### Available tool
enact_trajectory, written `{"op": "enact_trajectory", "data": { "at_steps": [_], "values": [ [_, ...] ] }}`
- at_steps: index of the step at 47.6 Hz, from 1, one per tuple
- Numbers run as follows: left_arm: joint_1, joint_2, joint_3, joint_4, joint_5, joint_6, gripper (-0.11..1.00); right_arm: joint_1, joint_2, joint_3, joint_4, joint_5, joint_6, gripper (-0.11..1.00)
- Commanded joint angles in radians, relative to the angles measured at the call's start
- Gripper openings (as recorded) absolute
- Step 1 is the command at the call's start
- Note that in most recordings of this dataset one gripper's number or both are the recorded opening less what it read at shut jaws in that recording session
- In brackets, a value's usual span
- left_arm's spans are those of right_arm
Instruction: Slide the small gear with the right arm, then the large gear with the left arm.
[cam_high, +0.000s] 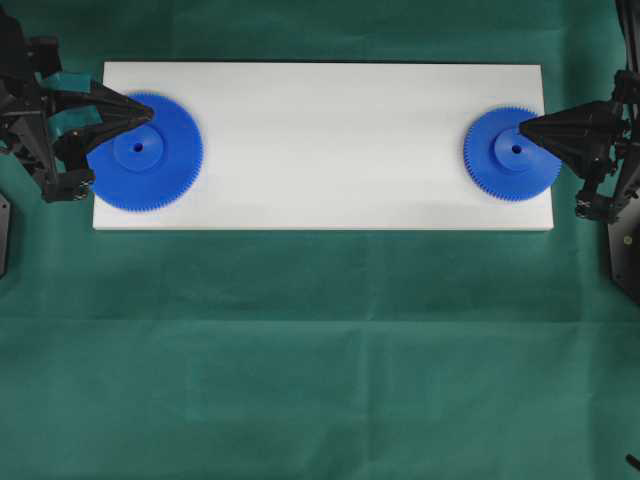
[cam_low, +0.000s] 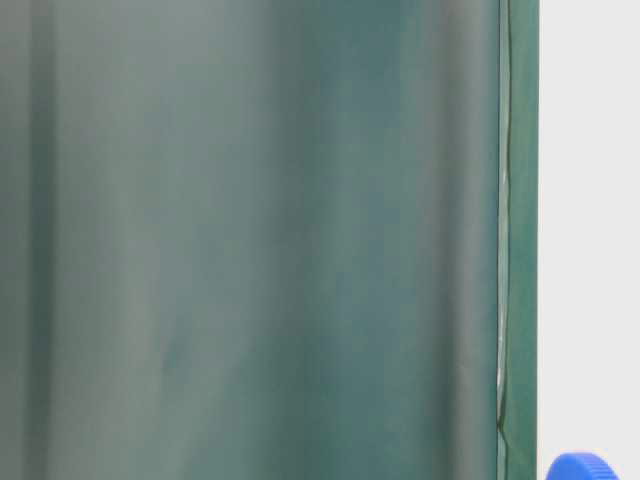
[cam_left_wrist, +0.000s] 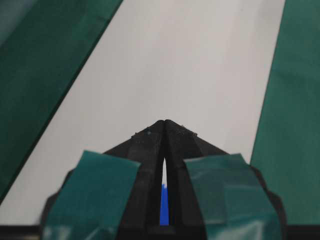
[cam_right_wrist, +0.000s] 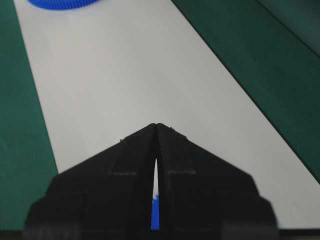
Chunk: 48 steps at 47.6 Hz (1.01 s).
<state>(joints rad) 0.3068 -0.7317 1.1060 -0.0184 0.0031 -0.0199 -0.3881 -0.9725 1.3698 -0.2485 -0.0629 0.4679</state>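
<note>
Both gears lie flat on the white board (cam_high: 330, 150), hubs up, so neither has a long axis or a heading; the board's length runs between my two grippers. The large gear (cam_high: 145, 152) sits at my left end, the small gear (cam_high: 512, 154) at my right end, well apart. From overhead, my left gripper (cam_high: 150, 115) tips over the large gear's flat disc, and my right gripper (cam_high: 522, 127) tips over the small gear's hub. My wrist cameras add that both pairs of fingers are pressed together at the tips, holding nothing, with a blue sliver in the slit behind them. My right wrist view catches the large gear (cam_right_wrist: 62, 4) cut off at the frame edge. At table level a blue rim (cam_low: 582, 466) peeks in; I cannot tell which gear.
</note>
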Motion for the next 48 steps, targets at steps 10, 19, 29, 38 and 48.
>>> {"op": "enact_trajectory", "data": {
  "at_steps": [10, 19, 29, 38, 48],
  "values": [
    [-0.038, 0.0, -0.002, -0.002, -0.014, -0.003, 0.0, 0.003, 0.003, -0.009, 0.0, -0.009, 0.0, 0.5],
    [-0.077, 0.0, 0.02, 0.0, -0.055, -0.003, 0.0, 0.015, 0.003, -0.003, 0.0, -0.011, 0.0, 0.5],
    [-0.098, 0.0, 0.051, -0.002, -0.089, -0.005, 0.0, 0.034, -0.005, 0.012, 0.0, -0.044, 0.0, 0.5],
    [-0.126, 0.0, 0.066, -0.002, -0.103, -0.003, 0.0, 0.058, -0.026, 0.028, 0.0, -0.078, 0.0, 0.5],
    [-0.135, -0.008, 0.084, -0.002, -0.117, -0.005, 0.0, 0.083, -0.054, 0.04, 0.0, -0.091, -0.002, 0.5]
  ]
}}
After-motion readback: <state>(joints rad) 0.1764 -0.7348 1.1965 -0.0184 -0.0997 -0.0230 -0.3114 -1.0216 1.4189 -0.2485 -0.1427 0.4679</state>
